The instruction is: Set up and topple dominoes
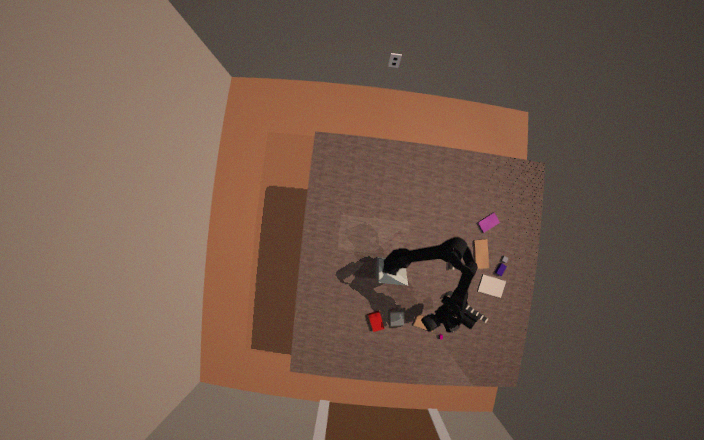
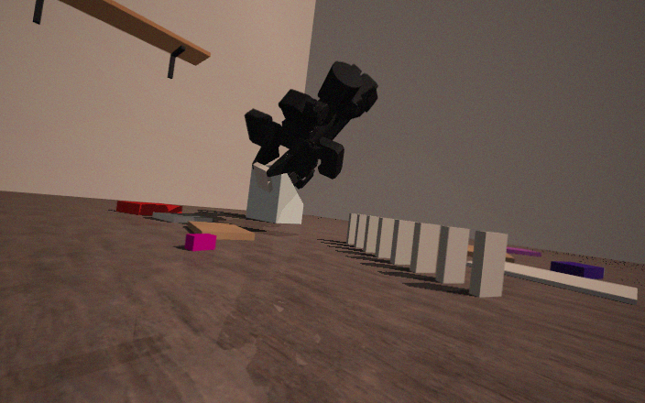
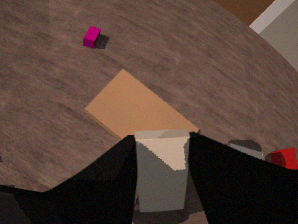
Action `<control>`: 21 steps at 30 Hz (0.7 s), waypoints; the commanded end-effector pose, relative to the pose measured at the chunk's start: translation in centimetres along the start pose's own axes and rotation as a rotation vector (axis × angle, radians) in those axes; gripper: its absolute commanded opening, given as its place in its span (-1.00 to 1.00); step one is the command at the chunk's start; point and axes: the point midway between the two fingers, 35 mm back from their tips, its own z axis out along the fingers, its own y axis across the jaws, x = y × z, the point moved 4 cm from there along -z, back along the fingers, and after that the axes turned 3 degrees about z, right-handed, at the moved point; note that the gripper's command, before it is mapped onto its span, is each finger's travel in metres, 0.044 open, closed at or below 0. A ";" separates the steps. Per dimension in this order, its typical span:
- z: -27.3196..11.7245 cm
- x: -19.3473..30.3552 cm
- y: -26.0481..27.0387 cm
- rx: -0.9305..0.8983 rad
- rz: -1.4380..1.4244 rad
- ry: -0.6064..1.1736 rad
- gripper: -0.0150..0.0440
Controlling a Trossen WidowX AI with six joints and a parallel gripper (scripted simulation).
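Observation:
My gripper (image 2: pixel 262 168) (image 3: pixel 161 141) is shut on a pale domino (image 3: pixel 162 177), held between the fingertips and raised above the table. In the exterior view the gripper is left of the row's far end; in the top view its fingertips are hidden by the arm. Several pale dominoes stand upright in an evenly spaced row, from the near end domino (image 2: pixel 489 264) to the far end domino (image 2: pixel 352 230). Part of the row (image 1: pixel 485 320) shows beside the wrist in the top view, the rest hidden under the arm. Another loose domino can be partly made out beside the arm.
A tan block (image 1: pixel 419 322) (image 2: pixel 225 231) (image 3: pixel 132 104) and a small magenta block (image 1: pixel 440 336) (image 2: pixel 200 242) (image 3: pixel 91 37) lie near the gripper. A grey block (image 1: pixel 396 318) and a red block (image 1: pixel 375 321) lie farther left. A white slab (image 1: pixel 491 285) and a purple block (image 1: pixel 501 269) lie beyond the row.

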 end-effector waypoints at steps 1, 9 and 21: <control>0.0 0.4 0.1 0.008 0.011 -0.062 -0.13; -0.2 1.2 0.3 0.004 0.032 -0.201 -0.13; -1.1 2.6 0.4 -0.030 0.087 -0.406 -0.13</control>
